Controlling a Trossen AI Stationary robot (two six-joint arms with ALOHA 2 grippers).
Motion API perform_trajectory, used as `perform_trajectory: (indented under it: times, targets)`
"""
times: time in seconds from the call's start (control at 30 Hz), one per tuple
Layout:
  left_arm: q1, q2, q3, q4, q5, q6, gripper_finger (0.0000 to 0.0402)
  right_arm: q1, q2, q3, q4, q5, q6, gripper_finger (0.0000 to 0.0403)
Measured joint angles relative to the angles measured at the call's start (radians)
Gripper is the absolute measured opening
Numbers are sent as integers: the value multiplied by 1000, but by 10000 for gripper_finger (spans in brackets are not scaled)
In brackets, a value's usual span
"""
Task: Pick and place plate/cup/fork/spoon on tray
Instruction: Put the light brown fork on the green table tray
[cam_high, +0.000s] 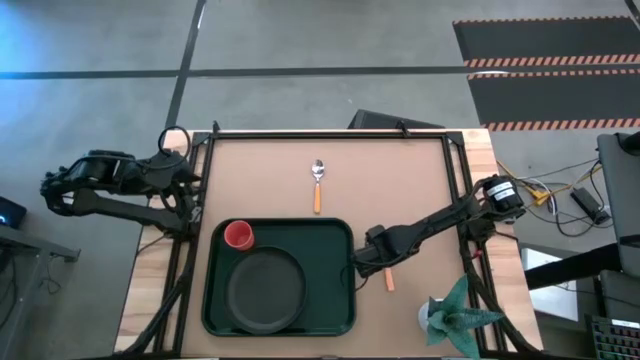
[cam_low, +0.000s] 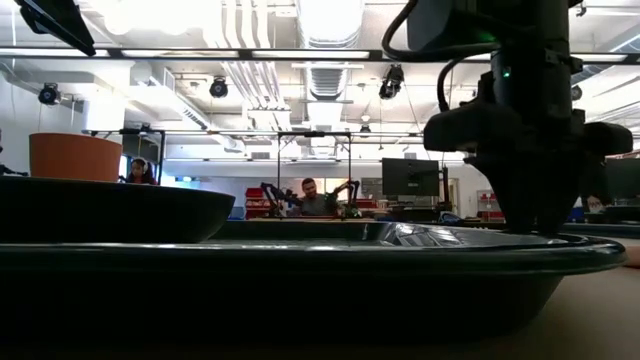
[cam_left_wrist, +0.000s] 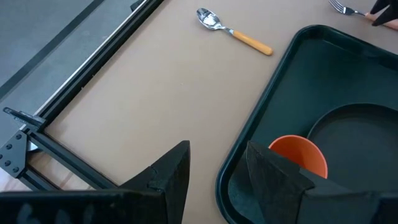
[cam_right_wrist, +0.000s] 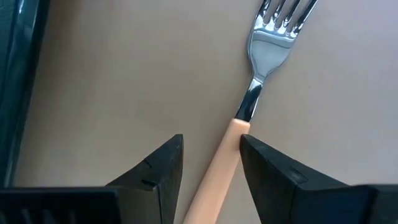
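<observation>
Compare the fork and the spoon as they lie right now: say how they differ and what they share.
The fork ends in tines; the spoon ends in an oval bowl. The fork lies just off the tray's right edge, its handle between the right gripper's open fingers; the spoon lies alone at the table's far middle, no gripper near it. Both have orange handles and silver heads, and both lie on the table, not on the tray.

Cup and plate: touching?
Apart. The high view shows a strip of green tray floor between the cup and the plate rim.
</observation>
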Motion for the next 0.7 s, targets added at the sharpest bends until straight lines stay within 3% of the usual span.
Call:
perform_trajectory:
  times: [0.47, 0.57, 0.7]
  targets:
    - [0, 1, 0, 2, 0, 2, 142, 0, -5, -133, 159, 19, 125, 146]
    - [0, 1, 0, 2, 0, 2, 142, 0, -5, -151, 166, 21, 153, 115]
    - [0, 1, 0, 2, 0, 2, 142, 0, -3, -153, 157, 22, 143, 36]
